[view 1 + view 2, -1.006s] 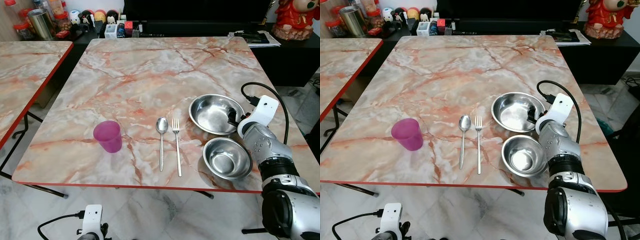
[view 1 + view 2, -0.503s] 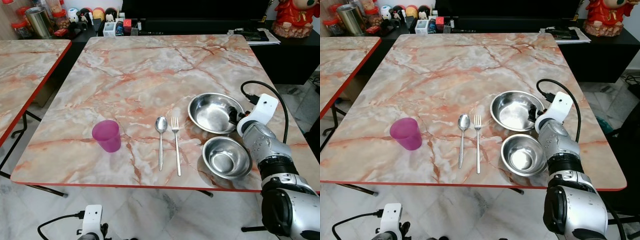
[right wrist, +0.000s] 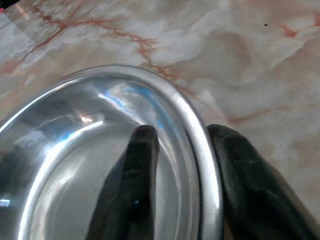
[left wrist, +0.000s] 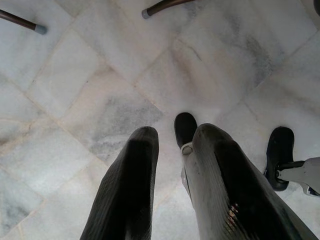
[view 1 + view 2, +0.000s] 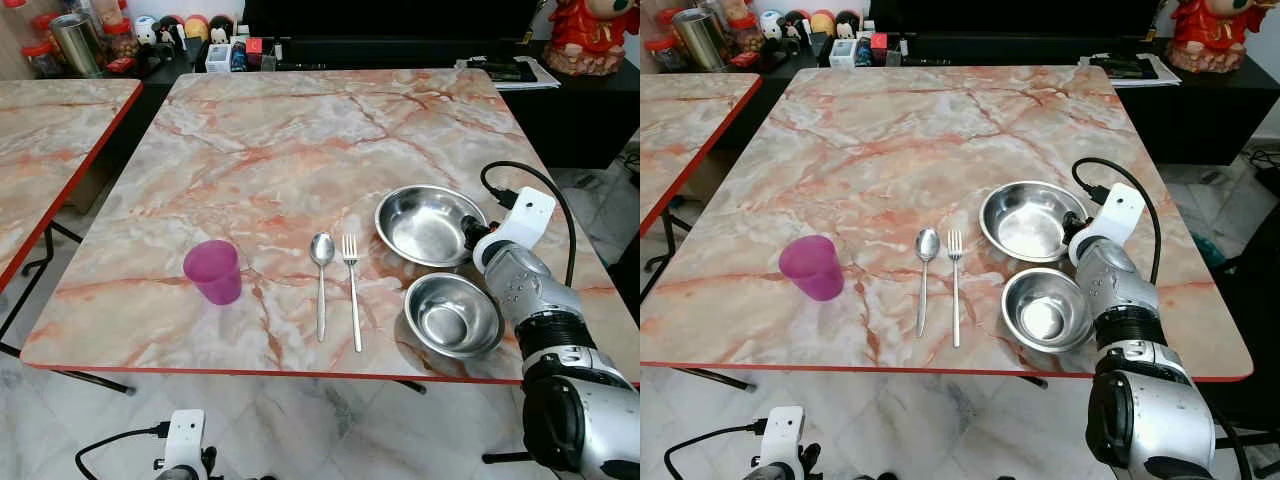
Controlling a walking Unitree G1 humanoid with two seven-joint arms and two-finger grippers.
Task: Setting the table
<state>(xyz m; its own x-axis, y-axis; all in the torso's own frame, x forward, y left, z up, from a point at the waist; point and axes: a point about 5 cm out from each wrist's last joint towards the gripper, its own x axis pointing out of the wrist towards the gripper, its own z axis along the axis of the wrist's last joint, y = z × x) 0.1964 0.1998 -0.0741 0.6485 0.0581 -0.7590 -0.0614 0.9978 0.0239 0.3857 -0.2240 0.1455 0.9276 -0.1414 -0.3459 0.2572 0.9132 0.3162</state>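
Jaws of the right gripper (image 3: 175, 145) straddling the rim of the larger round steel bowl (image 5: 425, 224), one finger inside, one outside, not yet closed on it. Bowl resting on the pink marble table (image 5: 300, 150), beside the smaller steel bowl (image 5: 452, 316). Left gripper (image 4: 172, 150) hanging over the floor, jaws narrowly parted, holding nothing.

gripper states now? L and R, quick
Left gripper: idle above the floor, holding nothing, fingers slightly apart.
Right gripper: fingers straddle the rim of the larger steel bowl, not yet gripping it.
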